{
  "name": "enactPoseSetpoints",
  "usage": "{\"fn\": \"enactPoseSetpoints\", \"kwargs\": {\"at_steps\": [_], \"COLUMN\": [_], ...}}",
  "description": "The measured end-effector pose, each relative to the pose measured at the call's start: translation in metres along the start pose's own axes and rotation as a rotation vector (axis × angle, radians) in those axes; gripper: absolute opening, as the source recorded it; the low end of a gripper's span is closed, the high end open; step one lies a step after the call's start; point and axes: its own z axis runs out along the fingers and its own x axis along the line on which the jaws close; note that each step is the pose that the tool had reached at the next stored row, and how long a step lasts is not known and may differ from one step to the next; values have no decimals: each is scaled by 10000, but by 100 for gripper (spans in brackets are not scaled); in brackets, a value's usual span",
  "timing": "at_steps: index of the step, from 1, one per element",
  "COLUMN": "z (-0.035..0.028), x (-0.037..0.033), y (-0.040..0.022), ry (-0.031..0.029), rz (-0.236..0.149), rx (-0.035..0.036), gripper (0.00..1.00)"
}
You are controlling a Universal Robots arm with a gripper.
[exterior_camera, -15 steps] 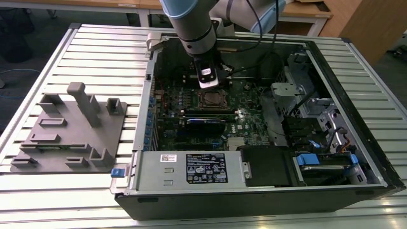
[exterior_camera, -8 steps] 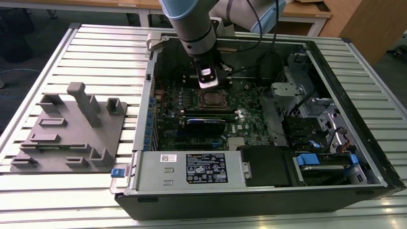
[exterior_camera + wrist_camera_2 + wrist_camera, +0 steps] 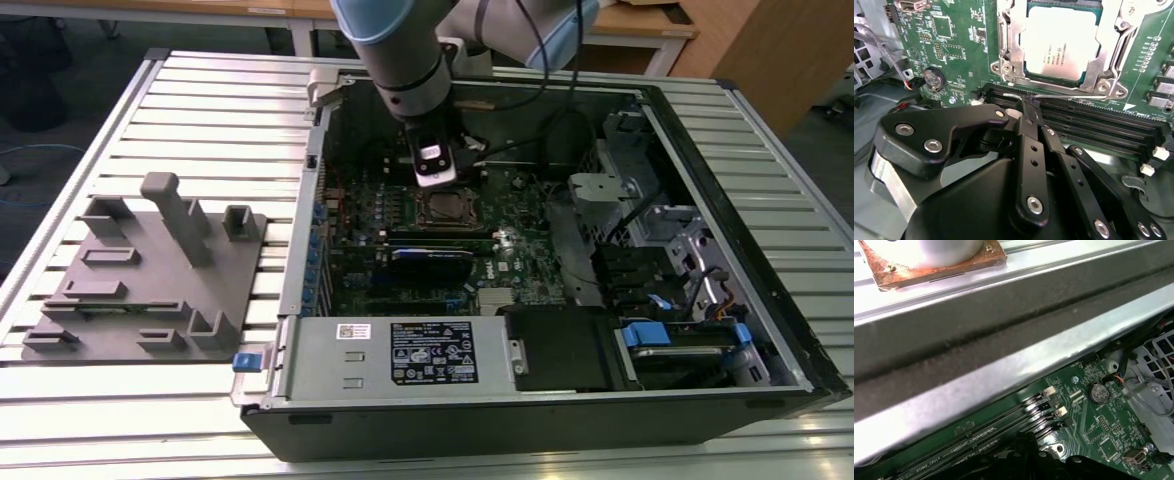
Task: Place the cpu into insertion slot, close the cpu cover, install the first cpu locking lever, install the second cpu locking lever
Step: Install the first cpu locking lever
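Pinching thin locking lever (image 3: pixel 1074 93) between gripper (image 3: pixel 1029 106) jaws beside seated cpu (image 3: pixel 1061 42) in second wrist view; hidden under arm (image 3: pixel 400 70), upper centre of exterior view

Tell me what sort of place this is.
Most likely a robotics lab or test workshop: a robot arm reaches into an open computer case lying on a slatted metal table, a grey moulded fixture sits beside the case, and wooden desks stand behind.
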Motion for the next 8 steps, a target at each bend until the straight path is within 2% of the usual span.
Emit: {"fn": "enactPoseSetpoints", "kwargs": {"at_steps": [8], "z": [12], "x": [10], "y": [-8], "ry": [-7], "rz": [-13], "rx": [-4], "gripper": [10]}}
